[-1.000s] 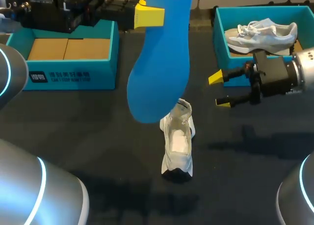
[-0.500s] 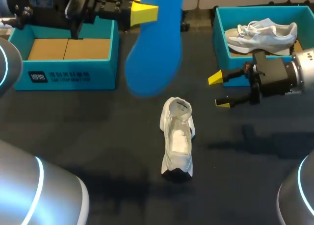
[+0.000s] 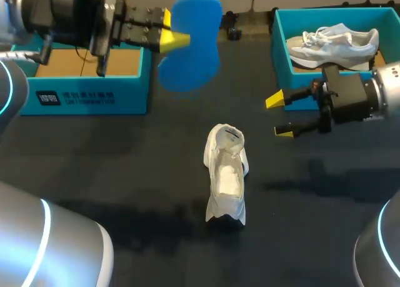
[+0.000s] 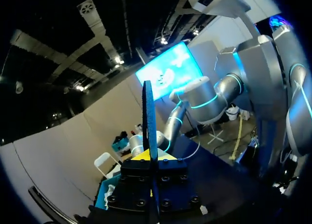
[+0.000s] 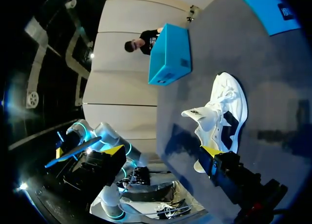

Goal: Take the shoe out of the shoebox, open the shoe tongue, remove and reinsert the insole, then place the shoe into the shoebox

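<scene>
The insole [image 3: 190,46] is clamped in the left gripper [image 3: 173,40], raised at 11 o'clock of the shoe [image 3: 226,174]. The right gripper [image 3: 279,115] is spread wide, empty, at 2 o'clock. Removal is judged done; setting the insole down on the left shoebox is called for next.

Left shoebox [image 3: 81,98] bears illegible white print.
</scene>
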Robot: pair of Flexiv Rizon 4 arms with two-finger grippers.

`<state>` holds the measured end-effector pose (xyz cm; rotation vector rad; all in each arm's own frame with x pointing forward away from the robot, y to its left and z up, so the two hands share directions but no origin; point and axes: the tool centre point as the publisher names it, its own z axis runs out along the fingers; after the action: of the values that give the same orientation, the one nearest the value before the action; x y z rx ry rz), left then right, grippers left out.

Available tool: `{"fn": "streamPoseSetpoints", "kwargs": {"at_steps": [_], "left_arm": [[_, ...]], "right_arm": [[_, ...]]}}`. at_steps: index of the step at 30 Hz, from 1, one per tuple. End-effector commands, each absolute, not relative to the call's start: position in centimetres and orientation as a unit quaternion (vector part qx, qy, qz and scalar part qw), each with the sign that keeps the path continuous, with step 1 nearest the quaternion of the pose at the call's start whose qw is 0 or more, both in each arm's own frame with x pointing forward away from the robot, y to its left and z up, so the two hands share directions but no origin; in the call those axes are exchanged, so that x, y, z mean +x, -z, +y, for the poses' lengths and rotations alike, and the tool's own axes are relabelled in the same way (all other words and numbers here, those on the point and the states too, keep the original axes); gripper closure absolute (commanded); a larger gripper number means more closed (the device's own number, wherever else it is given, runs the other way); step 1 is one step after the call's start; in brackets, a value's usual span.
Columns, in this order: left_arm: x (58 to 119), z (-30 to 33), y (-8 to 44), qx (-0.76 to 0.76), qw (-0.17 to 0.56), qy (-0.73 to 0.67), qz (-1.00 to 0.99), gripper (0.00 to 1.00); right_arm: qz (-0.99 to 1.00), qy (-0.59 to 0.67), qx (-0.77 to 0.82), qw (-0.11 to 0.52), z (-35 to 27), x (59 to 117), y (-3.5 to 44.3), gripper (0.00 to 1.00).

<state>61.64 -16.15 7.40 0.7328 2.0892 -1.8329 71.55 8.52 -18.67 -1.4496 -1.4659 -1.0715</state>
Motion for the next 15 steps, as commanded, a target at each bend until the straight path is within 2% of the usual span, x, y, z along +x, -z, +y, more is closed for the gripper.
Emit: {"fn": "streamPoseSetpoints", "kwargs": {"at_steps": [1,15], "left_arm": [[61.21,-16.34,-5.25,0.589,0.375,0.445,0.56,1.0],[61.16,-16.58,-4.52,0.609,0.389,0.433,0.539,1.0]], "right_arm": [[-0.579,0.422,-0.573,0.397,8.71,71.6,18.69,0.0],[-0.579,0.422,-0.573,0.397,8.71,71.6,18.69,0.0]]}}
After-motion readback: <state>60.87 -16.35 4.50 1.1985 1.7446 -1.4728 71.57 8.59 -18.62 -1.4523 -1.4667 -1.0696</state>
